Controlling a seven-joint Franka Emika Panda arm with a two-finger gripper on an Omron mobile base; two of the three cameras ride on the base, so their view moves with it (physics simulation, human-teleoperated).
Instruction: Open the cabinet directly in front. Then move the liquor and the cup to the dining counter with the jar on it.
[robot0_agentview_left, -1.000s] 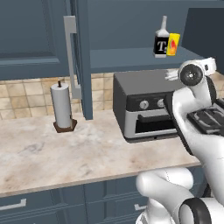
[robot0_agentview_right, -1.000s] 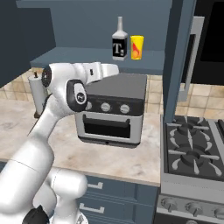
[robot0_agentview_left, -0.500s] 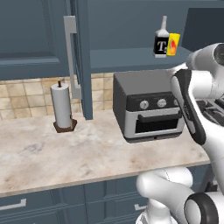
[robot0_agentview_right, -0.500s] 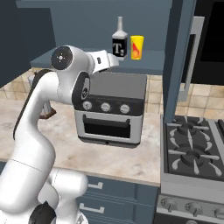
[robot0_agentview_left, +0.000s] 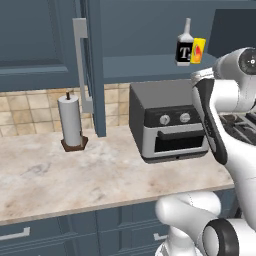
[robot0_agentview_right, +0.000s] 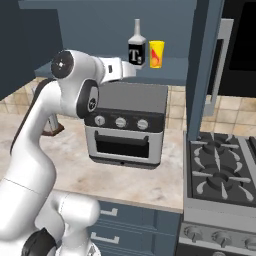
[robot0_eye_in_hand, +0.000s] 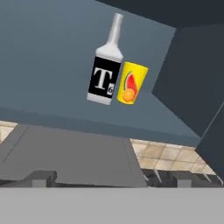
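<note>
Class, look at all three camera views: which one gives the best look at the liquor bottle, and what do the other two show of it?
The hand view: the liquor appears largest there, label letter clear, with the cup beside it on the cabinet shelf. The left and right base views show it small and farther off, above the toaster oven.

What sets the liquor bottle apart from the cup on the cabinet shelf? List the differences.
Height: the liquor bottle stands clearly taller than the cup.
Shape: the bottle narrows to a slim pale neck and cap; the cup is a short open tumbler, wider at its rim.
Colour: the bottle wears a black label with a white T; the cup is yellow with a red mark.
Both stand upright, side by side, on the open cabinet's shelf.
</note>
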